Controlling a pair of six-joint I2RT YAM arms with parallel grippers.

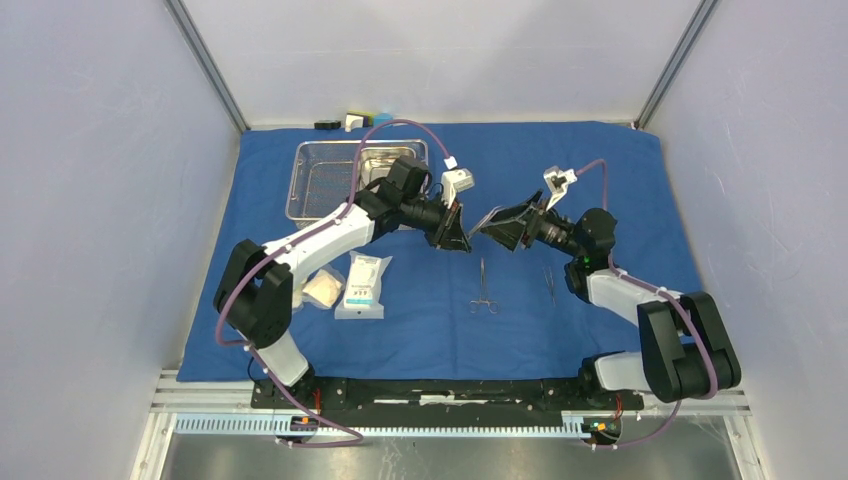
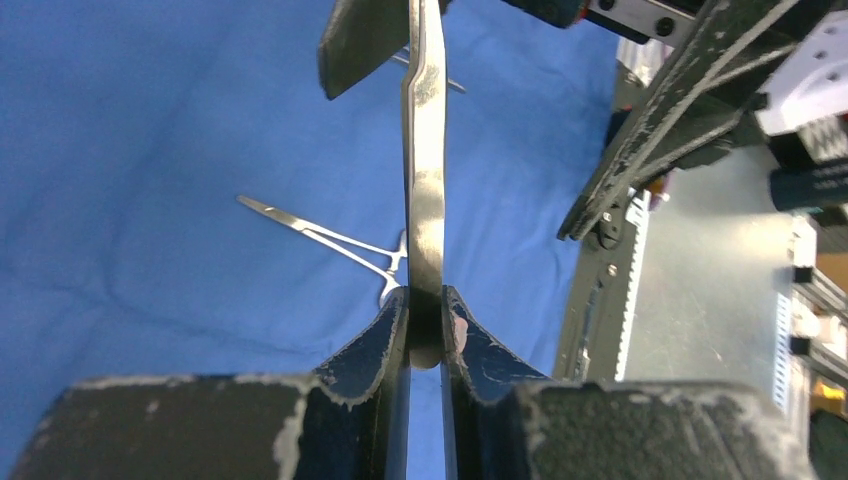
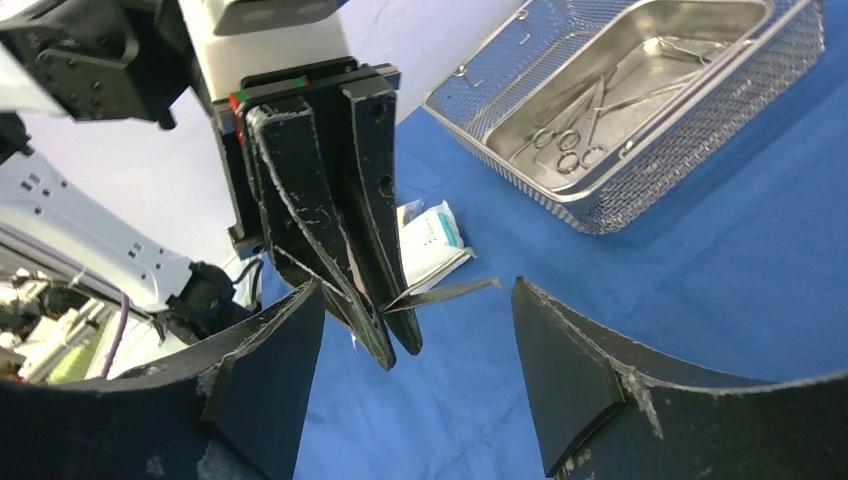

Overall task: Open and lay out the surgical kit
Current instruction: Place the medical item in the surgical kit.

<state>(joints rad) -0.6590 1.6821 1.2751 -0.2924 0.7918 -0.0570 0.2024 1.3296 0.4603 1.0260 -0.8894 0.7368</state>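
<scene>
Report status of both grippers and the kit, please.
Left gripper shut on a steel instrument, held above blue cloth. Right gripper open around its tip. Nothing in the way.

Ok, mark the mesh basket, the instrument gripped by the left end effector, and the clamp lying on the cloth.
mesh basket (image 3: 700, 150), right wrist view, near mesh wall.
held instrument (image 2: 425, 200), left wrist view, middle of the flat blade.
clamp (image 1: 482, 281), top view, shaft.
</scene>
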